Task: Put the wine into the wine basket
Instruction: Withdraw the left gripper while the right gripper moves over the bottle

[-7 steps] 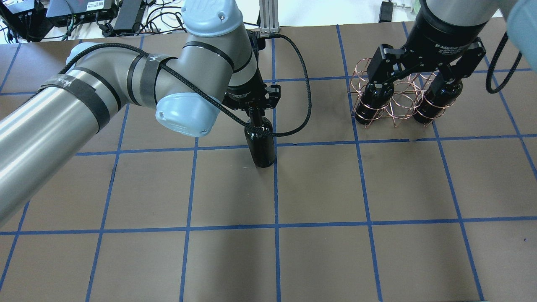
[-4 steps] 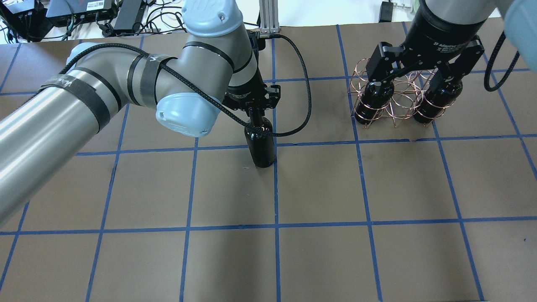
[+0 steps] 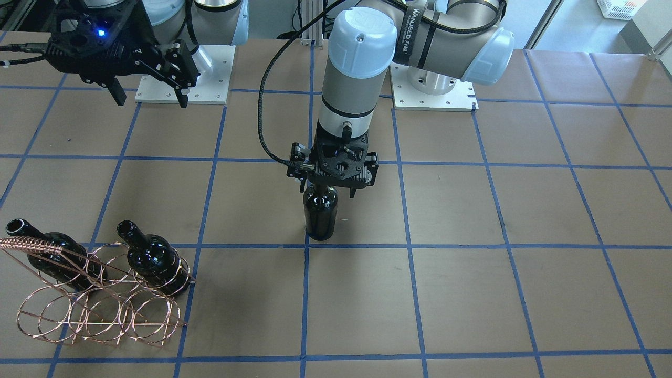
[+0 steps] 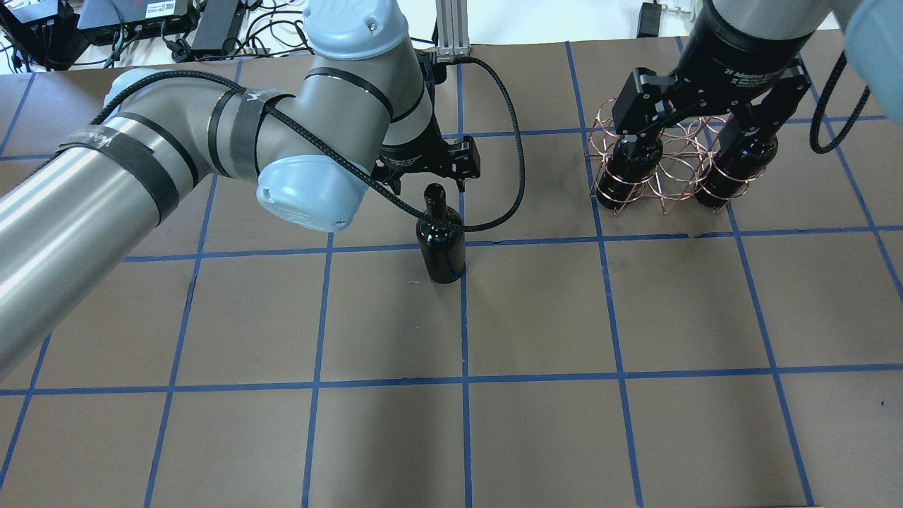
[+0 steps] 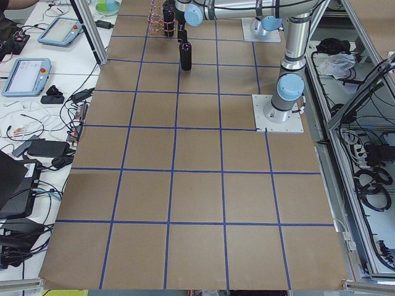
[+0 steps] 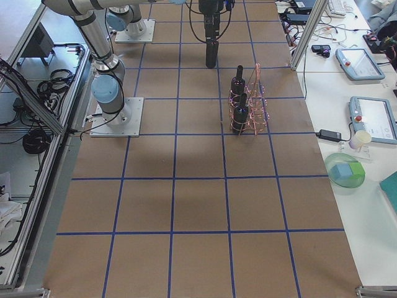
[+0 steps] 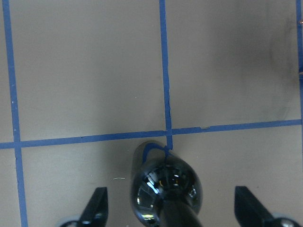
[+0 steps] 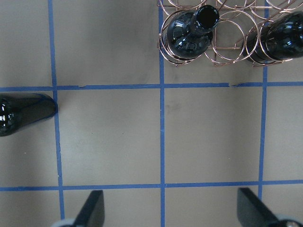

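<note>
One near-black wine bottle (image 4: 441,247) stands upright on the brown table, also seen in the front view (image 3: 320,215). My left gripper (image 4: 432,176) is open, its fingers spread on either side of the bottle's neck and apart from it, as the left wrist view (image 7: 173,203) shows. The copper wire wine basket (image 4: 674,166) stands at the far right and holds two more bottles (image 3: 152,260) (image 3: 52,257). My right gripper (image 4: 695,130) is open and empty, high above the table, short of the basket.
The table is brown paper with a blue tape grid (image 4: 465,381). Cables and electronics (image 4: 141,21) lie beyond the far edge. The arm bases (image 3: 430,84) stand on the robot's side.
My left gripper has opened off the bottle's neck and lifted slightly; the bottle stays standing. My right gripper has drifted a little farther from the table's near edge.
</note>
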Available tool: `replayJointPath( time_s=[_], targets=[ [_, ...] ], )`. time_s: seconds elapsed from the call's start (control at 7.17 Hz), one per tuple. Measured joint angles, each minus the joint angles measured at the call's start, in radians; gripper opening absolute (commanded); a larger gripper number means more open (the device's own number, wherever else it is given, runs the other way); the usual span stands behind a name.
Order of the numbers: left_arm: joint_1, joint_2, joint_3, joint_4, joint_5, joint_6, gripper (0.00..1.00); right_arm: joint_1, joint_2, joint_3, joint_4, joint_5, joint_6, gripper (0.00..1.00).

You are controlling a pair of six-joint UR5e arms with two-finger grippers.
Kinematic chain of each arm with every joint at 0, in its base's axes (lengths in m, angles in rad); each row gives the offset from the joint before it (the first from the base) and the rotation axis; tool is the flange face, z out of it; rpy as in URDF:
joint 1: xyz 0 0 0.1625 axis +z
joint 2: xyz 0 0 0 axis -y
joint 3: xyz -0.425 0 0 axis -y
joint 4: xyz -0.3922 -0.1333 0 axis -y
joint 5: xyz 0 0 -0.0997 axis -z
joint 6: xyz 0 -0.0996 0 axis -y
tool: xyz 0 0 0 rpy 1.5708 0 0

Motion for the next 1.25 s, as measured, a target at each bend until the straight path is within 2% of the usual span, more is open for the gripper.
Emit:
replayJointPath(
  time_s=[0.28, 0.56, 0.7, 1.25],
  targets=[
    [0.010, 0.029, 0.061, -0.109, -0.002, -0.017, 1.00, 0.058, 0.029, -0.007, -0.047, -0.005, 0.063, 1.00],
    [0.055, 0.065, 0.200, -0.294, -0.005, -0.022, 1.00, 0.130, 0.079, -0.035, -0.076, -0.011, 0.164, 1.00],
    [0.102, 0.085, 0.237, -0.341, -0.003, 0.001, 1.00, 0.153, 0.101, -0.050, -0.088, -0.009, 0.190, 1.00],
    [0.333, 0.138, 0.238, -0.425, -0.001, 0.106, 1.00, 0.305, 0.238, -0.101, -0.125, -0.024, 0.378, 1.00]
  ],
)
